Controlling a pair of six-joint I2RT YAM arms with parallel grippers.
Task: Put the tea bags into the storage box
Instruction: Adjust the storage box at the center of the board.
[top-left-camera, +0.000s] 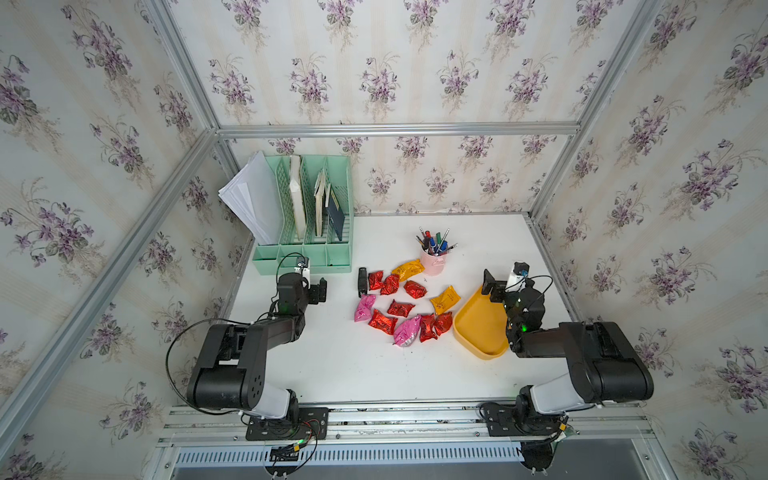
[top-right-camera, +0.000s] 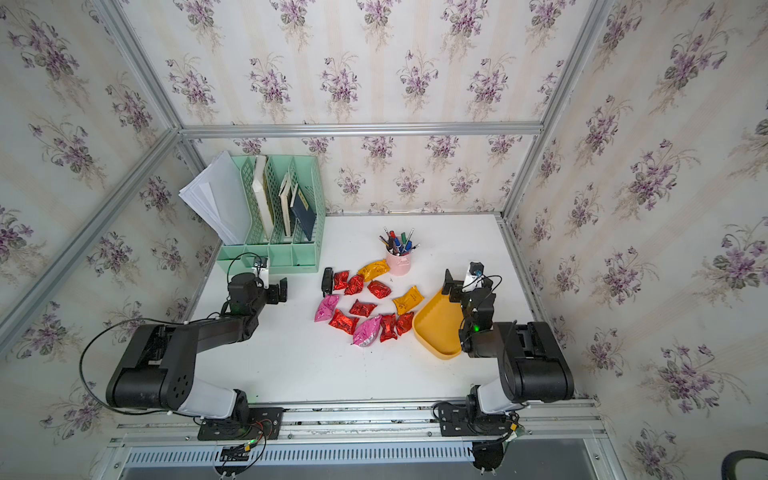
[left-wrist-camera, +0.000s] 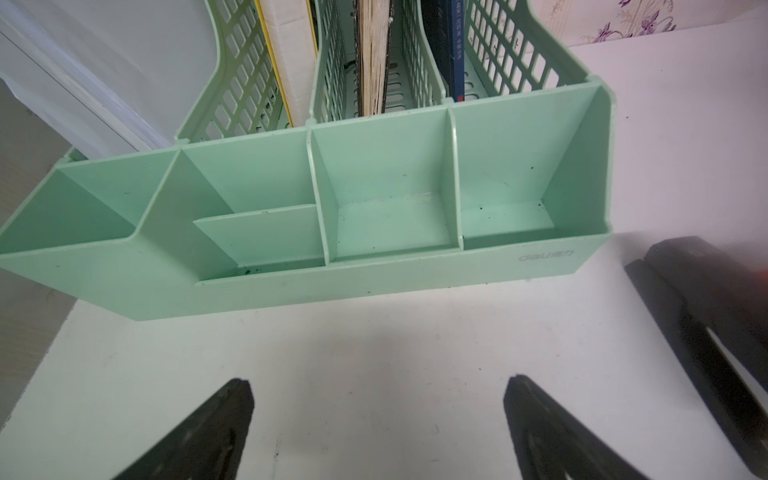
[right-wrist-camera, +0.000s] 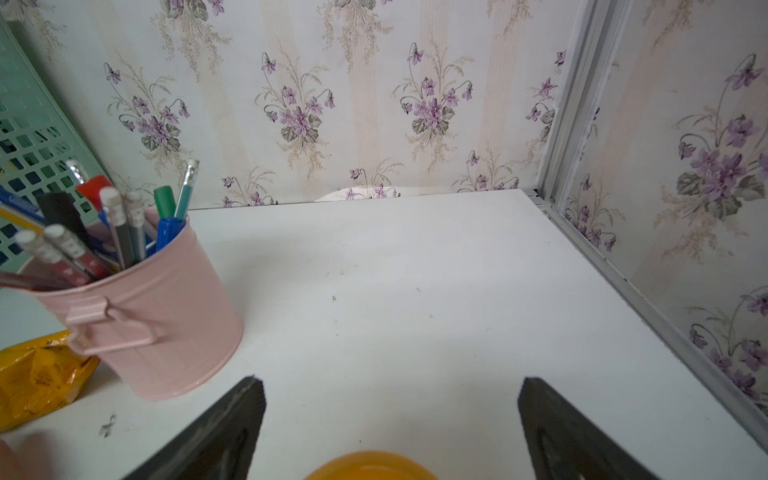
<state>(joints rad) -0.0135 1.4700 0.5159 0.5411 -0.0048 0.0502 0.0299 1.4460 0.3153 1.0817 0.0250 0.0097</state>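
Several tea bags lie loose on the white table in both top views: red ones (top-left-camera: 400, 308) (top-right-camera: 362, 308), pink ones (top-left-camera: 364, 307) and yellow-orange ones (top-left-camera: 444, 300). The storage box (top-left-camera: 478, 328) (top-right-camera: 436, 328), a shallow yellow-orange tray, sits just right of them with nothing showing inside. My right gripper (top-left-camera: 492, 286) (right-wrist-camera: 390, 379) hangs open over the box's far end (right-wrist-camera: 370, 465), empty. One yellow tea bag (right-wrist-camera: 37, 374) shows beside the pen cup. My left gripper (top-left-camera: 322, 291) (left-wrist-camera: 378, 380) is open and empty, left of the pile, in front of the organiser.
A mint-green file organiser (top-left-camera: 307, 216) (left-wrist-camera: 332, 208) with papers and books stands at the back left. A black stapler (top-left-camera: 362, 281) (left-wrist-camera: 706, 311) lies at the pile's left edge. A pink pen cup (top-left-camera: 432, 262) (right-wrist-camera: 145, 316) stands behind the bags. Walls enclose the table.
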